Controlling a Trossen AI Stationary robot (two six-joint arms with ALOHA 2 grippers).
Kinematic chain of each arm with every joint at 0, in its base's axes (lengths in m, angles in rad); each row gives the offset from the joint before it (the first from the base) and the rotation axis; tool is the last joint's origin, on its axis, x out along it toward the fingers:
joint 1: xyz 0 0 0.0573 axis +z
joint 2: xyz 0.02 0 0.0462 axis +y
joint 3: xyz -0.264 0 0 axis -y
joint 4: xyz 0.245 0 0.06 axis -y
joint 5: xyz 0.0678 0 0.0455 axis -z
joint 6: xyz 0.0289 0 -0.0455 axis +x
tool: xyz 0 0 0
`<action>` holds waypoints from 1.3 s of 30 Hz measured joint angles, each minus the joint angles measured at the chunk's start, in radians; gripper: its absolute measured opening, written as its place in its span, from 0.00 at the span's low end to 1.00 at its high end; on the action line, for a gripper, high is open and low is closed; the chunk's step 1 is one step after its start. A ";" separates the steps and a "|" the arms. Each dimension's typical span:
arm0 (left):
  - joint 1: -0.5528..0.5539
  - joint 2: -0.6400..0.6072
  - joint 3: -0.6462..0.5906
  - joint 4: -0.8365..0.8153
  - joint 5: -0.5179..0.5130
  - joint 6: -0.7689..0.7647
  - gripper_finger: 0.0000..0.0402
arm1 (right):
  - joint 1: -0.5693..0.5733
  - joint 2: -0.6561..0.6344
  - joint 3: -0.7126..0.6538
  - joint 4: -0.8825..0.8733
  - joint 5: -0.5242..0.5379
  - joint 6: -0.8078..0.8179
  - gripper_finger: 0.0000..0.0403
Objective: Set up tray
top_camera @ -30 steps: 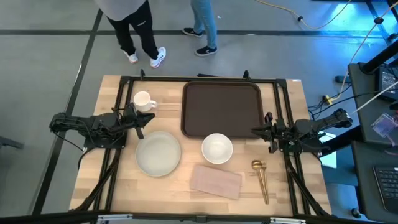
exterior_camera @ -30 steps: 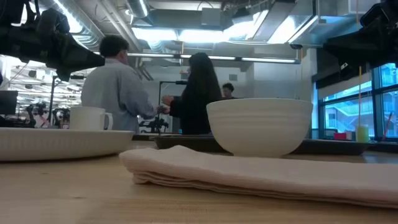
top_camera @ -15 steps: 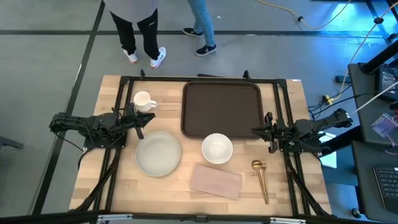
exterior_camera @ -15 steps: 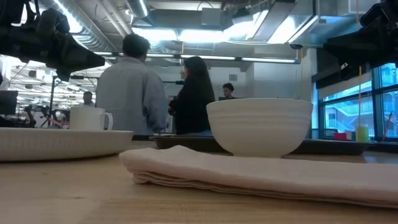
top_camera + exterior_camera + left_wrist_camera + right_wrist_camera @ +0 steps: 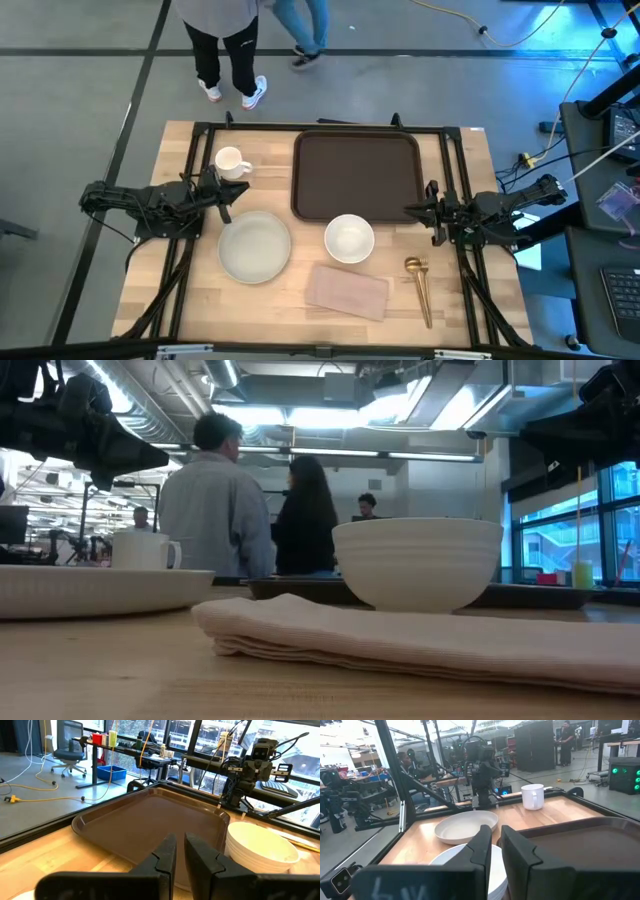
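So the setup is a light wooden table (image 5: 200, 300) with a black frame, sitting on a grey floor in a big workshop with glass walls; two people stand just past the far edge. Going left to right: the left gripper (image 5: 222, 196) hovers at the left side, fingers nearly together with only a thin slit showing, gripping nothing, with a white mug (image 5: 231, 162) just beyond it and a round white plate (image 5: 255, 247) just in front. The tray (image 5: 357, 175), dark brown, smooth, rounded corners with a raised rim, lies bare at the far middle, between both grippers. A ribbed white bowl (image 5: 349, 238) touches its near edge, a pinkish napkin (image 5: 346, 292) lies nearer, a gold spoon (image 5: 419, 285) beside that. The right gripper (image 5: 428, 212) waits at the tray's right corner, also barely parted.
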 joint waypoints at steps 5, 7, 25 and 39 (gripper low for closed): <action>0.000 0.000 0.000 0.000 0.000 0.000 0.08 | 0.000 0.000 0.000 0.050 0.000 0.000 0.11; 0.000 0.000 0.000 0.000 0.000 0.000 0.08 | 0.000 0.000 0.000 0.068 0.008 0.000 0.11; 0.000 0.000 0.000 0.001 0.000 -0.015 0.08 | 0.000 0.000 0.000 0.114 0.377 0.445 0.11; 0.000 0.000 0.000 0.013 -0.003 -0.164 0.08 | 0.000 0.000 0.000 0.112 0.391 0.417 0.11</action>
